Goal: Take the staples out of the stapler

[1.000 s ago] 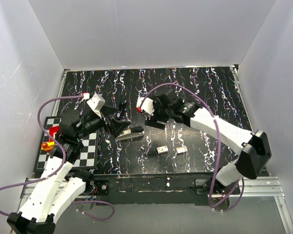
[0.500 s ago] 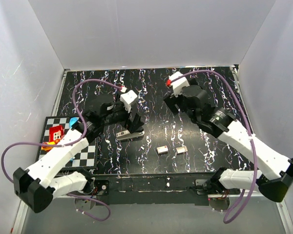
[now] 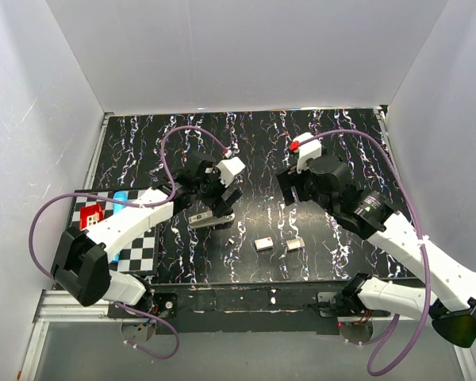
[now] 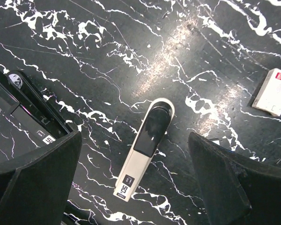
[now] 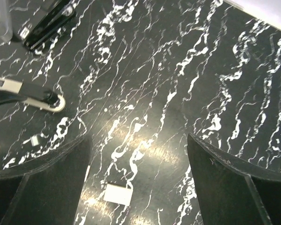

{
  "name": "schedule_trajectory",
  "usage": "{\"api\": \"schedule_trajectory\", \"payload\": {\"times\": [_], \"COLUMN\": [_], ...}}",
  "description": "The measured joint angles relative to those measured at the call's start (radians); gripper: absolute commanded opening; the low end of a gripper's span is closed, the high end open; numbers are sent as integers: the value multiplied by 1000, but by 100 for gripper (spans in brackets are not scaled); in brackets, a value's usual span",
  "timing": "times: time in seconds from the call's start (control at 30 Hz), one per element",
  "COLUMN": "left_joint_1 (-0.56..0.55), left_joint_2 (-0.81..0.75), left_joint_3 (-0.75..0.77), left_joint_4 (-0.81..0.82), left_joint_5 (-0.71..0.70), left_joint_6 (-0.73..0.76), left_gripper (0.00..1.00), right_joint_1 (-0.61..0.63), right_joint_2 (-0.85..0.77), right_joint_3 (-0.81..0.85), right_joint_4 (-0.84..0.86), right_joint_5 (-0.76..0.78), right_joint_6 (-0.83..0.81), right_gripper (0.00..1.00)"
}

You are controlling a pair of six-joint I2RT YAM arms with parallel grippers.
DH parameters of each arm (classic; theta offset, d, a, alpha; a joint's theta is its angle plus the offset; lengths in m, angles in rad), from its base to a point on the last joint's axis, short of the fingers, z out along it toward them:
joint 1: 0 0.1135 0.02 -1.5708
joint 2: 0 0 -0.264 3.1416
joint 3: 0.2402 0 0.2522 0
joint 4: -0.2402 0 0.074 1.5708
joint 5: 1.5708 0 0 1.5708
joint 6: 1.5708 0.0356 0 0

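Stapler lies flat on the big black bench with white streaks. The left hand hangs wide open right above it, not touching. The right hand is open too, well apart from it. Two little pale blocks sit near.

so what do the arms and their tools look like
The left arm and right arm are white shells with black joints, a purple cable looping along each. The left tool and right tool are black, with broad dark fingers.
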Motion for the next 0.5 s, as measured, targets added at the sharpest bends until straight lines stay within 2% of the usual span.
{"api": "schedule_trajectory", "payload": {"times": [0.5], "left_joint_1": [-5], "left_joint_2": [124], "left_joint_3": [-28], "left_joint_4": [17], "left_joint_5": [5], "left_joint_6": [108], "left_gripper": [95], "right_joint_1": [8], "right_joint_2": [43], "right_joint_3": [-27], "right_joint_4": [-34], "right_joint_5": [-143], "right_joint_6": [58], "right_gripper": [88]}}
